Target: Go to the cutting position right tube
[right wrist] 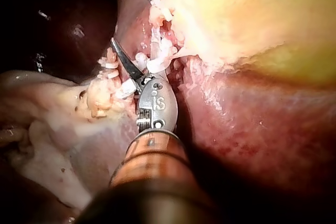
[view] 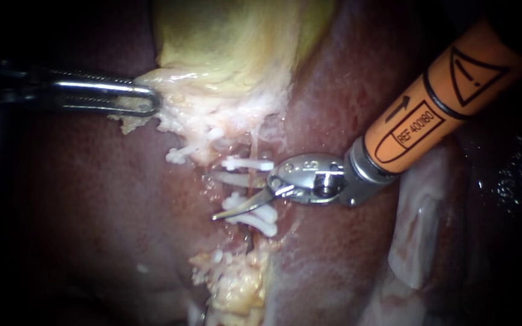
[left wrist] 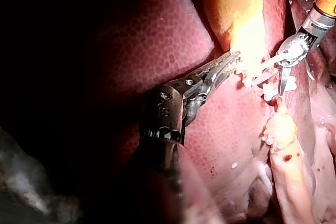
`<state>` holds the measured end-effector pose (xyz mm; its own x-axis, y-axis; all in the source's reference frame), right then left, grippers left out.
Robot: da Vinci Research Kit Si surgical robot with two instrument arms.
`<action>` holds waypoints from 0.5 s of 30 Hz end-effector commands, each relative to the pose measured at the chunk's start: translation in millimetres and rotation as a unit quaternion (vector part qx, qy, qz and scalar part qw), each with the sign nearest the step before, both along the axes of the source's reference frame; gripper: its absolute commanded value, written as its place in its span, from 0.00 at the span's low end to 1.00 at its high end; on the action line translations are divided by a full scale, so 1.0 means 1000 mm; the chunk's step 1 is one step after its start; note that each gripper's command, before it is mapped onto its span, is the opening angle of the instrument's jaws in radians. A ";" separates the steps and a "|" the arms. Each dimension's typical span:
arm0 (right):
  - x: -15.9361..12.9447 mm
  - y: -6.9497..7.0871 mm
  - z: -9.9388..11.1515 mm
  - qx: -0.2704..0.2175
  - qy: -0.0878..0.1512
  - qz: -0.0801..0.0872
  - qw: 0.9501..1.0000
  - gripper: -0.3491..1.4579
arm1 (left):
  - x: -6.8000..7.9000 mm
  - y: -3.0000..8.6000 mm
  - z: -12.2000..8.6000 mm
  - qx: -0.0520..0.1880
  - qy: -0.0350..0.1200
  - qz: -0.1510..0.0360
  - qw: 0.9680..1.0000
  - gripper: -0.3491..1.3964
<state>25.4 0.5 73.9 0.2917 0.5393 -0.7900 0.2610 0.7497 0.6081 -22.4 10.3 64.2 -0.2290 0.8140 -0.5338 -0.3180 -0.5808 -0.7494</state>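
Blades of my right instrument stand apart, pointing left across the right tube, which runs up-down below the gallbladder, among white clips. The endoscope and left wrist views show my left instrument clamped on the gallbladder's pale edge.
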 end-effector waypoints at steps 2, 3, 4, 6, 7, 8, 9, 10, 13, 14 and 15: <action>0.0003 -0.0002 -0.0002 -0.003 0.001 0.002 1.000 0.84 | 0.0000 0.0000 0.0000 0.000 0.000 0.000 1.000 0.00; 0.0004 -0.0003 -0.0003 0.000 0.000 0.002 1.000 0.84 | 0.0000 0.0000 0.0000 0.000 0.000 0.000 1.000 0.00; 0.0004 -0.0004 -0.0004 0.003 0.000 0.002 1.000 0.84 | -0.0001 0.0000 0.0000 0.000 0.000 0.000 1.000 0.00; 0.0004 -0.0007 -0.0009 0.015 -0.004 0.002 1.000 0.84 | -0.0001 0.0000 0.0000 0.000 0.000 0.000 1.000 0.00; 0.0004 -0.0008 -0.0012 0.018 -0.004 0.002 1.000 0.84 | -0.0001 0.0000 0.0000 0.000 0.000 0.000 1.000 0.00; 0.0004 -0.0009 -0.0016 0.021 -0.005 0.001 1.000 0.84 | -0.0001 0.0000 0.0000 0.000 0.000 0.000 1.000 0.00; 0.0005 -0.0010 -0.0019 0.021 -0.005 0.000 1.000 0.85 | -0.0001 0.0000 0.0000 0.000 0.000 0.000 1.000 0.00; 0.0005 -0.0011 -0.0022 0.025 -0.005 0.000 1.000 0.85 | 0.0000 0.0000 0.0000 0.000 0.000 0.000 1.000 0.00; 0.0005 -0.0012 -0.0031 0.029 -0.005 -0.001 1.000 0.85 | 0.0000 0.0000 0.0000 0.000 0.000 0.000 1.000 0.00; 0.0005 -0.0012 -0.0033 0.030 -0.005 -0.001 1.000 0.85 | 0.0000 0.0000 0.0000 0.000 0.000 0.000 1.000 0.00; 0.0005 -0.0012 -0.0035 0.030 -0.005 -0.001 1.000 0.86 | 0.0000 0.0000 0.0000 0.000 0.000 0.000 1.000 0.00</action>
